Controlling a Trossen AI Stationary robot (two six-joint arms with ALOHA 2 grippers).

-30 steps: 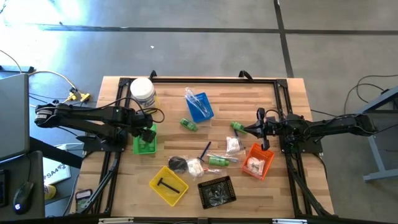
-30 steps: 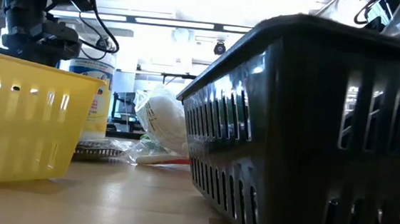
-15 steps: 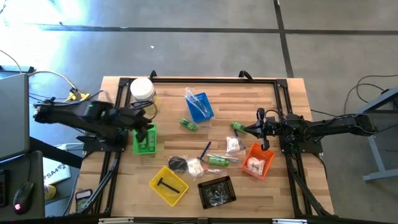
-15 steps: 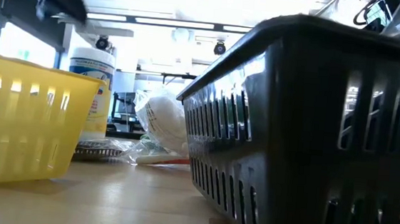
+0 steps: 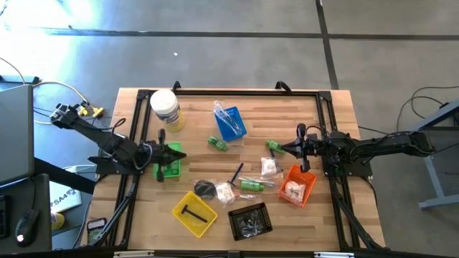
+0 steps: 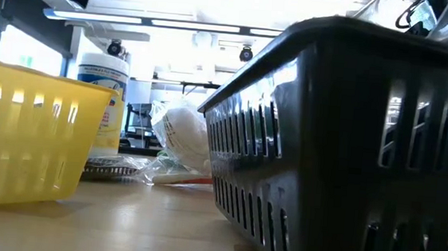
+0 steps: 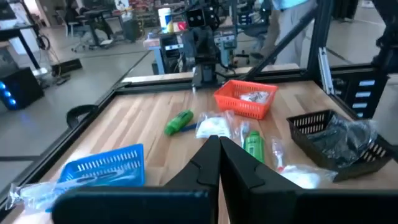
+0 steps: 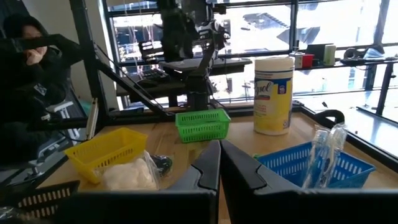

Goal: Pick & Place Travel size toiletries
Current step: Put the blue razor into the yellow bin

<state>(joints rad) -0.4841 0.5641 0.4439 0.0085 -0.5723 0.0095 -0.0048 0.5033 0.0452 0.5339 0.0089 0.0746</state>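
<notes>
Small green bottles lie on the table at the middle (image 5: 217,143), right of middle (image 5: 272,147) and nearer the front (image 5: 251,185). Toothbrushes in clear wrappers stick out of the blue tray (image 5: 231,122). White sachets lie in the orange tray (image 5: 297,185) and loose on the table (image 5: 269,167). A black T-shaped piece (image 5: 191,212) lies in the yellow tray. My left gripper (image 5: 175,153) is shut and empty over the green tray (image 5: 167,165); its fingers show in the left wrist view (image 7: 219,142). My right gripper (image 5: 281,149) is shut and empty beside the right green bottle; its fingers show in the right wrist view (image 8: 219,144).
A big white tub with a yellow label (image 5: 165,107) stands at the far left. The yellow tray (image 5: 193,213) and the black tray (image 5: 249,220) stand near the front edge. Bare wood lies along the far edge at the right. A person sits beyond the table (image 8: 31,68).
My left gripper has risen, leaving the low view upward. It now points level across the table over the green tray. The right arm and the things on the table have kept still.
</notes>
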